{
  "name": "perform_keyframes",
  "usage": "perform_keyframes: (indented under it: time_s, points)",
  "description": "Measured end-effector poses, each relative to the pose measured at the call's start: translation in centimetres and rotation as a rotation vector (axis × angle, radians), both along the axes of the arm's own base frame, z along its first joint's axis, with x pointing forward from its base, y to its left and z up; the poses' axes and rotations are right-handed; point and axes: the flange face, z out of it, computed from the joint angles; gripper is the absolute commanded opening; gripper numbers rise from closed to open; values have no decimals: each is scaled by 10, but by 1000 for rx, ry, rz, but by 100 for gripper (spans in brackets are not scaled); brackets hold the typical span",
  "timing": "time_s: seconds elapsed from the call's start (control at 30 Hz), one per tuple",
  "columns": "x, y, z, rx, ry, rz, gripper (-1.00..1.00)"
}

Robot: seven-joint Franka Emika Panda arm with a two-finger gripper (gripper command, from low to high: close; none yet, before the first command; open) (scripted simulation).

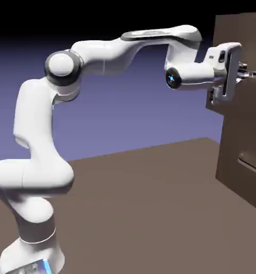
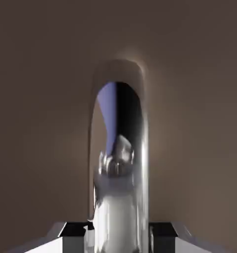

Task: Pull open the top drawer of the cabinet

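Observation:
The cabinet (image 1: 241, 184) is a tall matte-brown box at the exterior view's right edge. Its top drawer (image 1: 243, 37) carries a small silver bar handle (image 1: 255, 75). My gripper (image 1: 246, 75) reaches level to that handle and is shut on it. In the hand view the shiny handle (image 2: 121, 148) rises large up the middle, in front of the plain brown drawer front (image 2: 36, 99). It passes between my two grey fingertips (image 2: 71, 236) at the bottom edge, where my gripper (image 2: 119, 236) clamps it. The drawer's left side face seems to stand slightly out from the cabinet below it.
The lower drawer's curved silver handle (image 1: 252, 160) shows below, at the right edge. The brown table (image 1: 140, 203) stretches between my base (image 1: 31, 251) and the cabinet. My arm's elbow (image 1: 63, 67) arches high on the left.

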Motion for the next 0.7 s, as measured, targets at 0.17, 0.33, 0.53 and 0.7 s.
perform_keyframes:
  time_s: [0.17,0.33,0.53,0.7]
  points:
    - [-14,-9,9,16,-41,-19,-100]
    - [-9,-13,20,12,-69,-25,-100]
    - [2,-8,17,5,-58,-11,-100]
    - [2,-1,3,1,-10,-1,-100]
